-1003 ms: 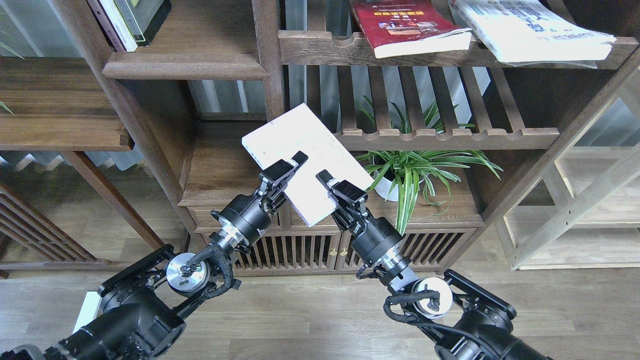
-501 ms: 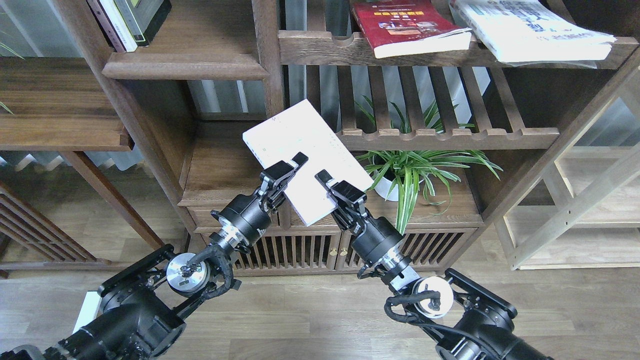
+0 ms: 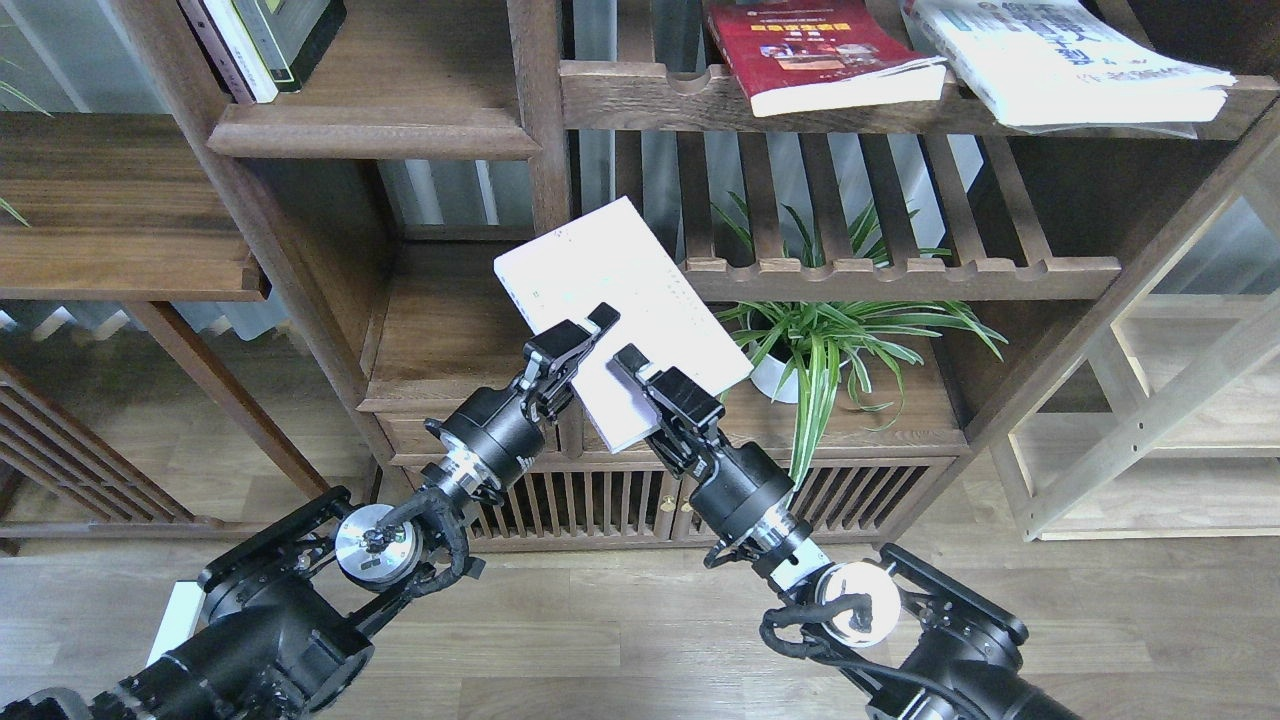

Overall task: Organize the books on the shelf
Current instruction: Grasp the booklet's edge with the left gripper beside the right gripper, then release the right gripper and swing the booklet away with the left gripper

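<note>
A thin pale white book (image 3: 615, 285) hangs tilted in the air in front of the dark bookcase, and only my left gripper holds it. My left gripper (image 3: 588, 335) is shut on its lower left edge. My right gripper (image 3: 640, 372) is opening at its lower right part, close beside the left one. The solid dark-brown shelf (image 3: 372, 132) with a rounded front lip is up at the left. A dark red book (image 3: 815, 45) and a large white book (image 3: 1060, 60) lie flat on a slatted rack at the top right.
Several upright books (image 3: 262, 40) stand at the shelf's left end. A potted spider plant (image 3: 830, 340) sits on the cabinet top (image 3: 440, 340) under a slatted rack (image 3: 900, 272). A pale wooden rack (image 3: 1150, 420) stands at the right.
The right gripper has slid a little to the left along the book, closer to the left gripper. The book has turned slightly. The left gripper has barely moved.
</note>
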Robot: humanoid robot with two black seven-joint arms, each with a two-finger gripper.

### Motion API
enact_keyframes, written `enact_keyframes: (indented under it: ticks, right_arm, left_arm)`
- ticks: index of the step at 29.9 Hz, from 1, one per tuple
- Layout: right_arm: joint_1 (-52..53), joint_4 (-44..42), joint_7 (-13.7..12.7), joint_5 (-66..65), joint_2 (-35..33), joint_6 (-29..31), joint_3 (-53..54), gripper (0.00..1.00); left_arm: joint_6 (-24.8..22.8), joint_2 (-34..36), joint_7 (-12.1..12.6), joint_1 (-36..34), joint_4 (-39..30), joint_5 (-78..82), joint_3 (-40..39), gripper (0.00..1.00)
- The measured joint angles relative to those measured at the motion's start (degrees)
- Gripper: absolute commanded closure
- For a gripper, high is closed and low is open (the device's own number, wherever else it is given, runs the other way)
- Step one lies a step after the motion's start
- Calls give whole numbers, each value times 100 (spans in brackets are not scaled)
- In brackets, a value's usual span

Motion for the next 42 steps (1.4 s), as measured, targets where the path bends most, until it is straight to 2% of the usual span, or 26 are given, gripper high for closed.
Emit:
enact_keyframes:
  ticks: [11, 24, 36, 42]
  right_arm:
    - [-4, -44, 0, -6, -168, 0, 441, 7]
    - [-46, -412, 16, 10, -205, 0, 753, 7]
    - [24, -686, 16, 15, -224, 0, 974, 7]
    - [51, -834, -5, 7, -231, 0, 1146, 7]
  left_arm:
    - [0, 28, 14, 158, -165, 126, 54, 97]
    - [3, 930, -35, 385, -587, 197, 22, 96]
    - [3, 1800, -14, 883, -1578, 1506, 22, 96]
    - [3, 2320, 3, 1007, -2056, 2034, -240, 96]
